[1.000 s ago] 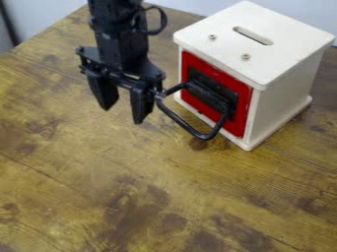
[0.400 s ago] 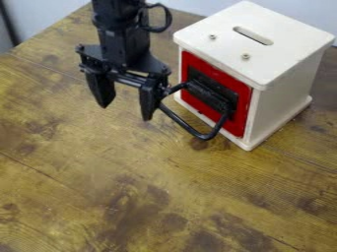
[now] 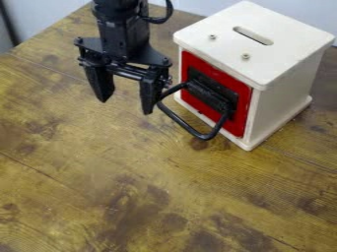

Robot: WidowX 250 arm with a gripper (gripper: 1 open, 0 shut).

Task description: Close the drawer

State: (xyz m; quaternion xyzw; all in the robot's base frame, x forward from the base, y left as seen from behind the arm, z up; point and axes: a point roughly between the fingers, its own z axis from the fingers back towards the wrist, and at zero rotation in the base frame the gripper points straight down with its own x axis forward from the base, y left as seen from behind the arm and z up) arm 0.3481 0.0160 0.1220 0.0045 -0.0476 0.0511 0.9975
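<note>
Since a second ago the end effector [image 3: 122,102] has kept its fingers spread wide and holds nothing, hanging just left of the handle [image 3: 192,120]. The drawer [image 3: 215,91] sits in the white housing [image 3: 263,59] on the table [image 3: 118,197], apparently nearly home. It looks light, rigid plastic; pushing the stiff handle or black front should slide it in.
</note>
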